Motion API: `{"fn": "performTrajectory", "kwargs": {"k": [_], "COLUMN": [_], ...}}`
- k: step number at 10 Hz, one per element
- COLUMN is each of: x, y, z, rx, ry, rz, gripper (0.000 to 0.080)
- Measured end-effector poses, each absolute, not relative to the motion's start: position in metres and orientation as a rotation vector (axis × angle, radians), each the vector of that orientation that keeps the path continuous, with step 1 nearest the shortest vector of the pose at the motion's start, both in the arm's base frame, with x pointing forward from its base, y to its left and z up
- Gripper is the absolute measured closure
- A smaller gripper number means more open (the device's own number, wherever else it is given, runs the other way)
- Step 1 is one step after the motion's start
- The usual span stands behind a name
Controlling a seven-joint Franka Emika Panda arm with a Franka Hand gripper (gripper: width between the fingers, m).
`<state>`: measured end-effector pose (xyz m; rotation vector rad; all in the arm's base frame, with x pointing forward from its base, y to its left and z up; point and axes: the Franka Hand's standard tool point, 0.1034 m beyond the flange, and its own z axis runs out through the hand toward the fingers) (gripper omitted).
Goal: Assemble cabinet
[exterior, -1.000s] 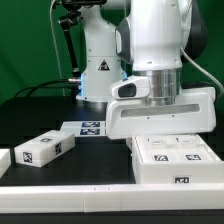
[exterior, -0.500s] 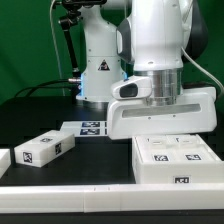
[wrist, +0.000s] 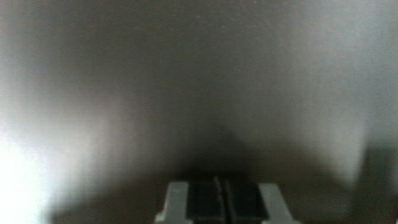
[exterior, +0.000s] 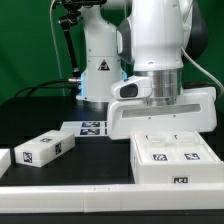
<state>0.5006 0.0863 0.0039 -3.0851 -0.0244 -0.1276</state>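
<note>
The big white arm (exterior: 155, 40) hangs down over the black counter (exterior: 95, 165), and its wide white hand sits low, just behind the cabinet (exterior: 160, 172). The cabinet is a large white box and it lies right in front of the claw (wrist: 219, 196), on the counter. On its top I see sunken panels, and each has a black-and-white square tag. One more tag is on the front wall that faces me. From the exterior view the fingers are hidden behind the hand and the box, so I cannot tell from there whether they touch the box. In the wrist view the two fingers (wrist: 187, 200) sit close together with only a thin dark line between them. The claw looks closed, and it has hold of nothing. The rest of that view is a grey blur. A small white piece (exterior: 45, 150) with tags on its sides lies well apart from the claw, toward the exterior view's left, and it is turned at a slant. Another white piece (exterior: 4, 160) peeks in at the edge, even farther out that way. The marker board (exterior: 87, 127) lies flat on the counter, behind the small piece and also to the exterior view's left of the claw. A white ledge (exterior: 90, 200) runs along the front of the counter, nearer to me than the claw.
</note>
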Motion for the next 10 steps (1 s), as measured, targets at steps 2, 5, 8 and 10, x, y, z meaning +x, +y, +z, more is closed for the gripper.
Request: {"fn": "performTrajectory", "kwargs": {"k": [2, 5, 8, 10], "x": [0.501, 0.502, 0.508, 0.507], "y": [0.086, 0.085, 0.078, 0.077], "z": [0.004, 0.029, 0.054, 0.054], "rx": [-3.085, -3.091, -3.096, -3.096], "ry": [-0.026, -0.051, -0.082, -0.089], "rz": [-0.128, -0.083, 0.018, 0.054], "gripper": [0.0797, 0.0797, 0.0797, 0.0797]}}
